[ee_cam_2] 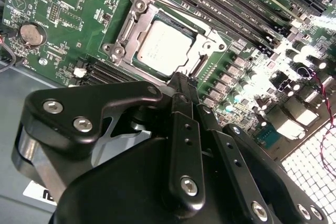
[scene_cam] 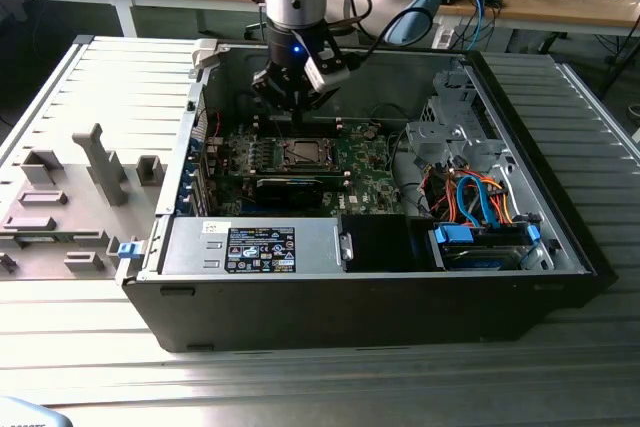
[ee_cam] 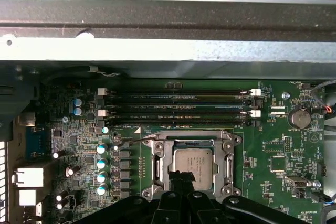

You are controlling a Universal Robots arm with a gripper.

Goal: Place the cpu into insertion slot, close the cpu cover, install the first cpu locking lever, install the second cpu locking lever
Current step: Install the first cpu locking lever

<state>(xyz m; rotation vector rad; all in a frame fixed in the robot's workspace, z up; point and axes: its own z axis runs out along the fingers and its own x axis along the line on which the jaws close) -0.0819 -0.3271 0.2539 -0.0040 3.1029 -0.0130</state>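
My tool [ee_cam_2: 181, 85], fingers pressed together and empty, hovers just beside the seated cpu [ee_cam_2: 167, 45]; its thin, stiff cover [ee_cam_2: 137, 36] likely needs edge contact.

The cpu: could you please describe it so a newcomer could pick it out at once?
Inside the open computer case, find the green motherboard. Beside its long black memory slots sits a metal-framed socket; the cpu is the flat silver-grey square inside, just ahead of the pincer.
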